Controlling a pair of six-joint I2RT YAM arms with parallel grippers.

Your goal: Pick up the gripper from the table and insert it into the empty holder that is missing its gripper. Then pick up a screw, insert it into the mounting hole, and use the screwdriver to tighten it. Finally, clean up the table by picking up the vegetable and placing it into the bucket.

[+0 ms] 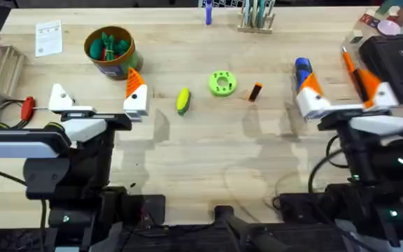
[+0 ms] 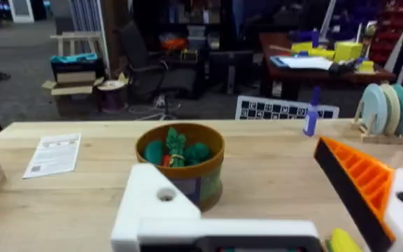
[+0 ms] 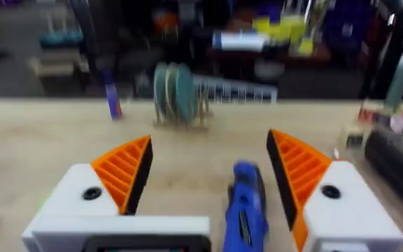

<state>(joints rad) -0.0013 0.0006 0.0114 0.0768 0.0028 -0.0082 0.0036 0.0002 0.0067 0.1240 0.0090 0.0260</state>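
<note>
The orange wedge-shaped gripper lies loose on the table, right of centre. My left gripper is open near the bucket. One of its fingers is a bare white holder with a mounting hole; the other carries an orange pad. The blue screwdriver lies between the orange pads of my open right gripper, untouched. The corn vegetable rests at mid-table. The screws stand in the green disc.
Green toy vegetables fill the bucket. A flat green disc with holes sits between corn and loose gripper. A red-handled tool and cables lie far left, a paper sheet back left, a black case far right.
</note>
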